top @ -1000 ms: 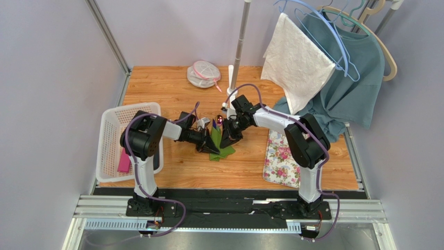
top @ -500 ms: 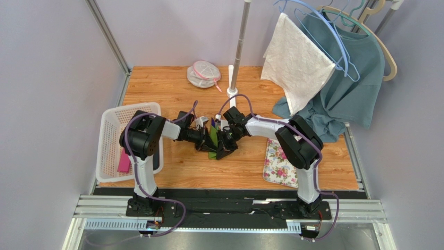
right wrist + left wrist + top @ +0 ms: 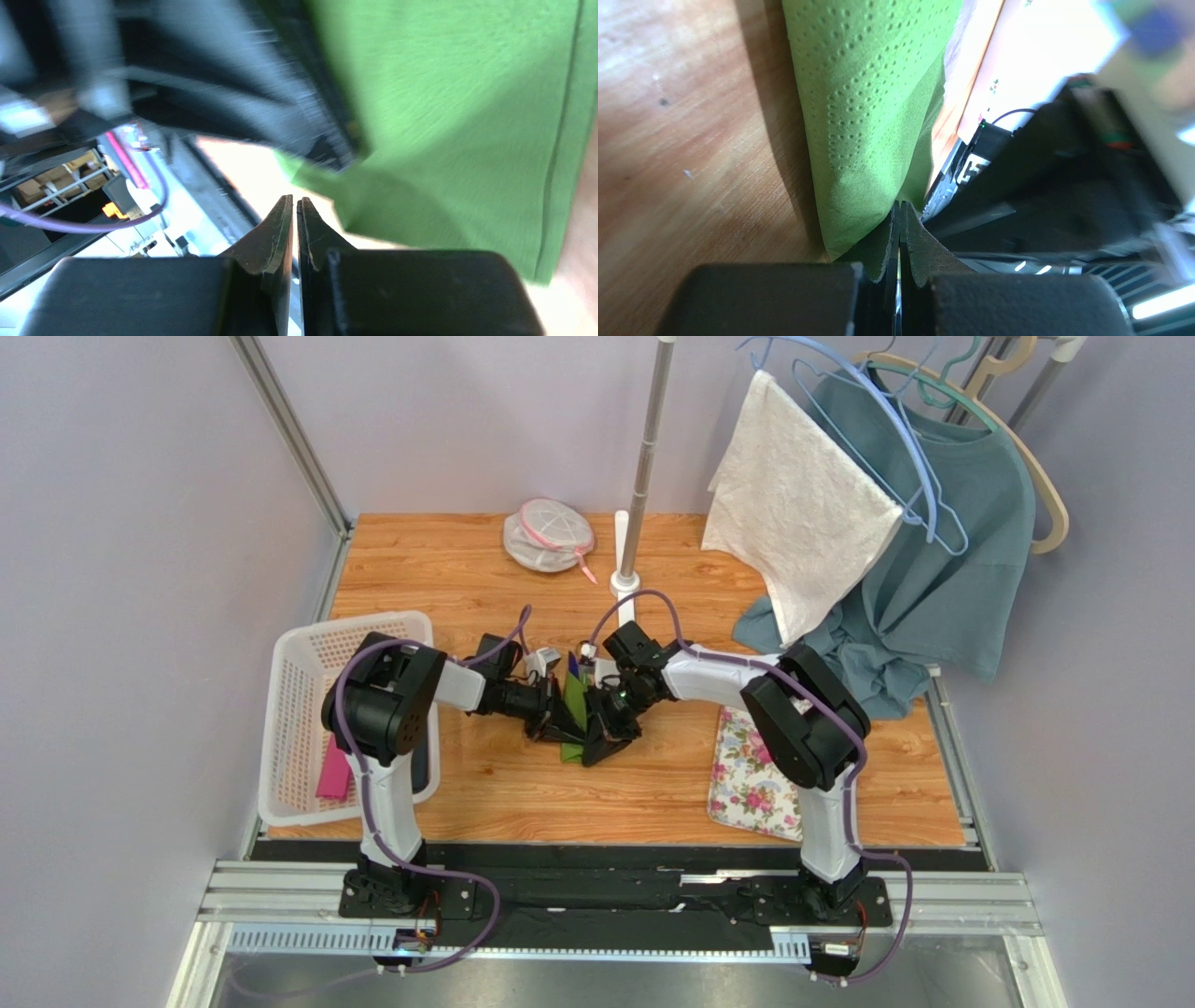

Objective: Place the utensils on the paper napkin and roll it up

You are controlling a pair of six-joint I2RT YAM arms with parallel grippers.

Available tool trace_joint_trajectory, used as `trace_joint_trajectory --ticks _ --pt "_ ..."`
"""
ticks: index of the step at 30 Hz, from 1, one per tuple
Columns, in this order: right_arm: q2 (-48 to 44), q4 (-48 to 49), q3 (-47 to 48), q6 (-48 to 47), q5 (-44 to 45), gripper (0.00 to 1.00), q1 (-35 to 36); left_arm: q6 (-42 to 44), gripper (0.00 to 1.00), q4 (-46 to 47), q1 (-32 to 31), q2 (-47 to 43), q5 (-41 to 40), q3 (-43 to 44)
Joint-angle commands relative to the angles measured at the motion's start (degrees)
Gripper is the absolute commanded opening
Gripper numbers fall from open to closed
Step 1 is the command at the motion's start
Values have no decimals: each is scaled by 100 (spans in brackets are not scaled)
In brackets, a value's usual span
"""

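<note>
The green paper napkin [image 3: 575, 703] stands bunched and folded upright at the table's middle, between my two grippers. My left gripper [image 3: 556, 720] is shut, and the napkin [image 3: 871, 105] narrows down into its fingertips [image 3: 887, 238], pinched there. My right gripper [image 3: 603, 723] presses against the napkin's right side. Its jaws are shut on nothing, and the napkin [image 3: 463, 105] lies just beyond and to the right of its tips [image 3: 279, 231]. The utensils are hidden by the napkin and the grippers.
A white basket [image 3: 298, 703] with a pink item [image 3: 334, 770] stands at the left. A floral mat [image 3: 758, 773] lies at the right. A pole base [image 3: 623, 583] and a mesh bag [image 3: 547, 534] sit behind. A white cloth [image 3: 793, 490] and a teal garment [image 3: 933, 574] hang at the back right.
My right gripper moved nearer, against the napkin, which went from spread to the lower right to bunched narrow. My right gripper has moved only slightly in the last half second. The left gripper stayed put.
</note>
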Motion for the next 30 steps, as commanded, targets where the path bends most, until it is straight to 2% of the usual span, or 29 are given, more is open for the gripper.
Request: trace_joint_trajectory --ticks 1,8,16,26,29,30 --pt "-643 219 41 174 -299 10 -245 251 0 174 86 156 -675 -81" --pt "-161 545 436 869 43 11 -781 225 0 209 94 165 -658 -99" --pt "463 1159 973 1545 0 11 -764 190 0 375 94 164 -675 -116" --pt "1070 835 903 1301 491 9 -720 269 0 613 60 -283 -535 -187" --pt "1228 668 920 1108 632 8 -729 400 3 456 -11 -598 -464 -187" --pt "1237 659 920 1054 641 8 -729 522 7 385 -28 -705 -456 -178"
